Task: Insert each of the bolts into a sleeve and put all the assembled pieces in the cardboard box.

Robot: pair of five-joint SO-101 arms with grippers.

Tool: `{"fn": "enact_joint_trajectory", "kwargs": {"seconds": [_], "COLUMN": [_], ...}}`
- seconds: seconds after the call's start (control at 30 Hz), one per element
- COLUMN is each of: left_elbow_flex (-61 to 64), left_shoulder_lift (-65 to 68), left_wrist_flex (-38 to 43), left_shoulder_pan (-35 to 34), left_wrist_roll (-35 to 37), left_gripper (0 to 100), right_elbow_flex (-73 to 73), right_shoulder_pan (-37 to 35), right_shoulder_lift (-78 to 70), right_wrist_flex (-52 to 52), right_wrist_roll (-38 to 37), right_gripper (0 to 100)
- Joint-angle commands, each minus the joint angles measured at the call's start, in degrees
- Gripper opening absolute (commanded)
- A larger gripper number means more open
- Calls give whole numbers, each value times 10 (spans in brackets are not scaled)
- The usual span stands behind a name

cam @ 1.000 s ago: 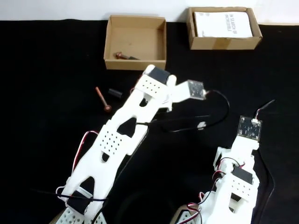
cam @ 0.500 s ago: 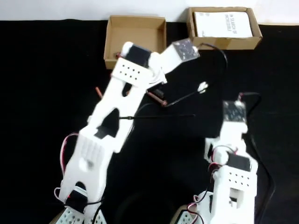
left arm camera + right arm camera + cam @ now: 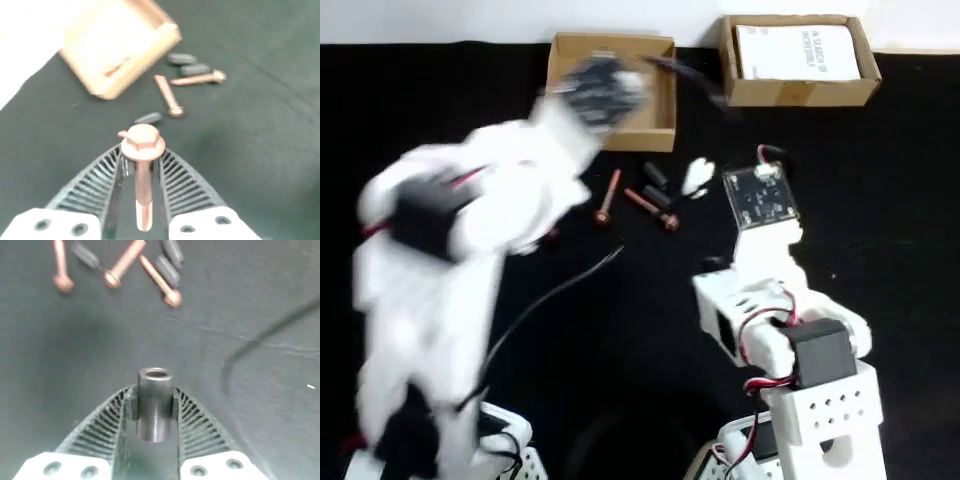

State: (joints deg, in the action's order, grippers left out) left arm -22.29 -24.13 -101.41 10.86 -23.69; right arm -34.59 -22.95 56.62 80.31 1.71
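Left wrist view: a copper bolt (image 3: pixel 143 192) is pinched between the jaws of the left gripper (image 3: pixel 142 152). Its long axis is laid across the fingers, with the top of the hex head facing the wrist camera. A dark sleeve (image 3: pixel 154 412) is clamped likewise by the right gripper (image 3: pixel 154 390), open bore facing outward. Farther off, loose bolts (image 3: pixel 610 195) and sleeves (image 3: pixel 653 173) are scattered on the table (image 3: pixel 880 200), just before the cardboard box (image 3: pixel 655 135) set at its far edge.

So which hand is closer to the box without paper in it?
Left. The left hand, holding a bolt, hangs by that box; the right hand, holding a sleeve, sits farther off, on the near side of the loose bolts.
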Motion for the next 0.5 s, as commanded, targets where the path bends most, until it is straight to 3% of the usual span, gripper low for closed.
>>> {"fn": "enact_joint_trajectory", "kwargs": {"seconds": [0.0,0.1,0.3,0.37,0.47], "left_elbow_flex": [15,23,22,22,21], "left_shoulder_lift": [-108,-144,-154,-155,-155], "left_wrist_flex": [2,2,3,10,10], "left_shoulder_pan": [-64,-96,-99,-99,-90], "left_wrist_roll": [40,70,122,146,163], "left_gripper": [9,9,9,9,9], "right_elbow_flex": [16,-30,-189,-247,-335], "right_shoulder_pan": [-35,-58,-65,-65,-70], "right_shoulder_lift": [9,9,8,5,6], "right_wrist_flex": [-80,-198,-501,-625,-823], "right_wrist_roll": [82,134,139,107,-5], "right_gripper": [6,6,6,6,6]}}
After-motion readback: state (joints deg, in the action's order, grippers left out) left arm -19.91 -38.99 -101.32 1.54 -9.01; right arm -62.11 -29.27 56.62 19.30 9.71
